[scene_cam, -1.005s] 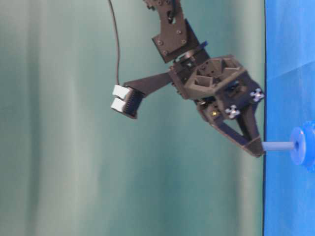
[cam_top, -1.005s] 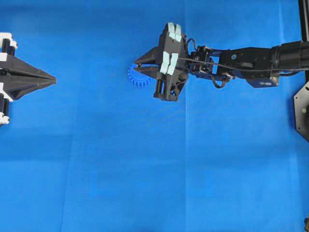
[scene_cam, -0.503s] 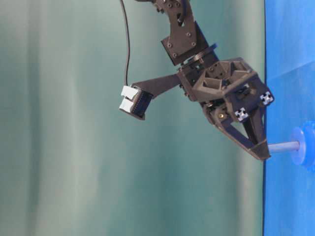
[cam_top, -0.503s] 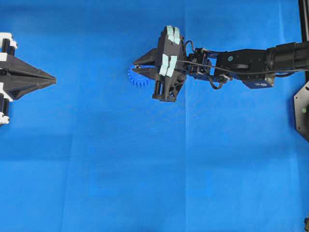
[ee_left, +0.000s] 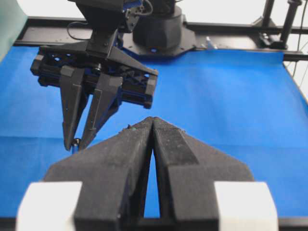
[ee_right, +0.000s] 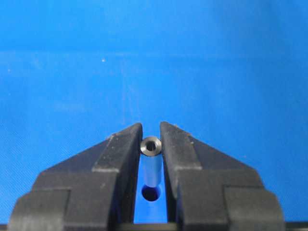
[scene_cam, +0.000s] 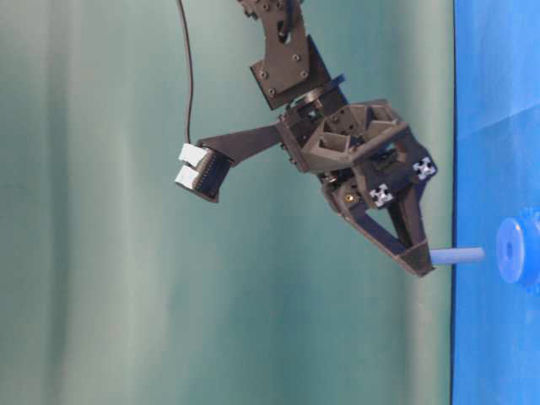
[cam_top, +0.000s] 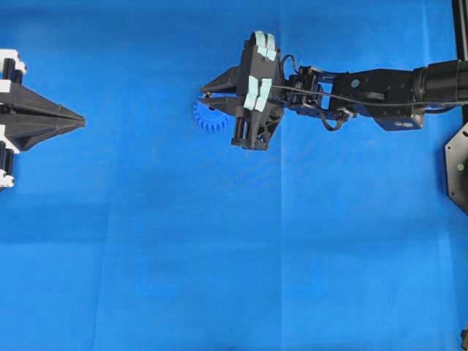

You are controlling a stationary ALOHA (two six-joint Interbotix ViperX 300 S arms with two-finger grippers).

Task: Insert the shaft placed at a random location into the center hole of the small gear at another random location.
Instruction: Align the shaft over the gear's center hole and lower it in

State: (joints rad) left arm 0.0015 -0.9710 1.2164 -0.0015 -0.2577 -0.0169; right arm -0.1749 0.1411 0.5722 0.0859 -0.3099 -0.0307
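My right gripper hangs over the small gear, a blue toothed wheel that its fingers partly cover. It is shut on the shaft, a short blue pin held near its upper end and pointing at the gear. A small gap shows between the pin's free end and the hub. In the right wrist view the shaft stands between the fingers, with the dark center hole just beneath it. My left gripper is shut and holds nothing, far off at the left edge.
A blue cloth covers the whole table. A black frame rail and a mount plate stand at the right edge. The right arm reaches in from the right. The left wrist view shows the right gripper ahead.
The shaft's end was at the gear's hub before. Now the right gripper has drawn back from the table with the shaft, leaving a gap. The left arm has not moved.
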